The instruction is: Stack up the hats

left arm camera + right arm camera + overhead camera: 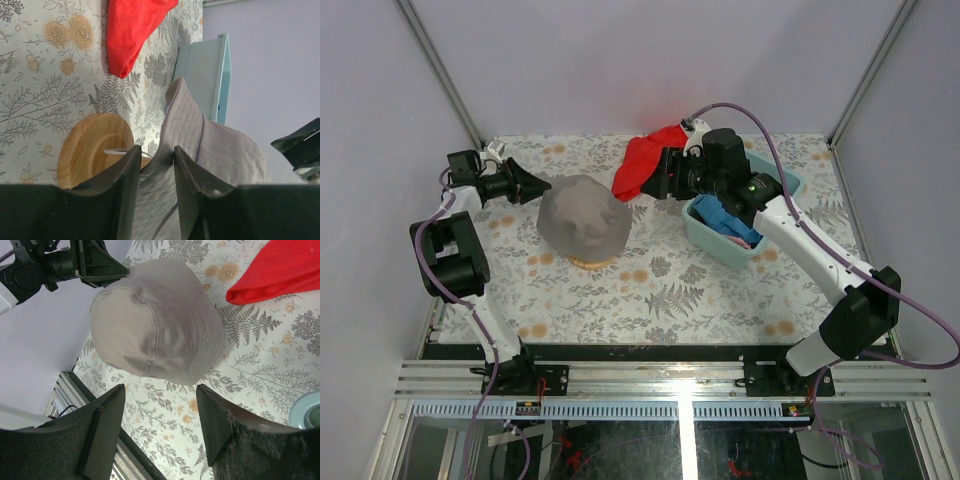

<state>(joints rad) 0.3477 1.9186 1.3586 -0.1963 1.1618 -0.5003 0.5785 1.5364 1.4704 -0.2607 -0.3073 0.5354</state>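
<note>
The grey hat (582, 215) sits over a round-topped wooden stand (590, 262) left of the middle; it also shows in the right wrist view (155, 320). My left gripper (542, 186) is at the hat's left side, shut on its brim (165, 125), with grey fabric between the jaws. In the left wrist view my left gripper (156, 150) is beside the wooden stand (92, 150). My right gripper (663, 172) is open and empty, held above the table right of the grey hat (160, 390). The blue hat (715, 212) and the pink hat (745, 238) lie in a teal basket (790, 185). No orange hat shows.
A flat red cloth (642, 165) lies at the back of the table, just behind my right gripper; it also shows in both wrist views (132, 30) (280, 270). The teal basket stands at the right (202, 70). Walls close in the back and sides.
</note>
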